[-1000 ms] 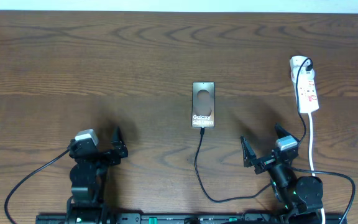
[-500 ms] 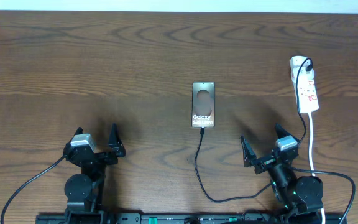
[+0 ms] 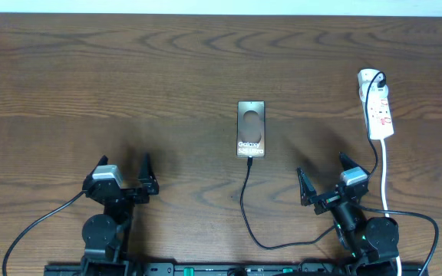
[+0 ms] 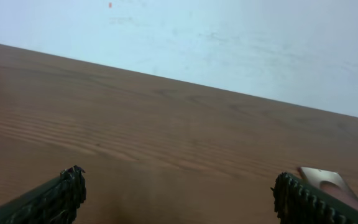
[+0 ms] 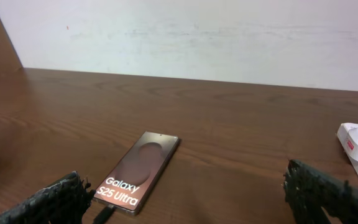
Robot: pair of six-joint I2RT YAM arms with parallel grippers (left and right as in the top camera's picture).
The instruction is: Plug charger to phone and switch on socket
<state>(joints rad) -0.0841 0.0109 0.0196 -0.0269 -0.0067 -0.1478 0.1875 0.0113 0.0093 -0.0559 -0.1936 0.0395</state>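
Here the phone [image 3: 252, 129] lies ahead and left of the wide-spread right claw [image 3: 322, 167].

A robot test station in a plain indoor room, more lab than home: a wide desk [image 3: 129, 77] of dark wood grain carries a phone [image 3: 252, 129] and a white power strip [image 3: 379, 111], a left arm [image 3: 100, 228] and a right arm [image 3: 365, 234] sit on a black rail [image 3: 206, 270] at the desk's near edge, and a bare white wall [image 5: 229, 37] rises behind its far edge
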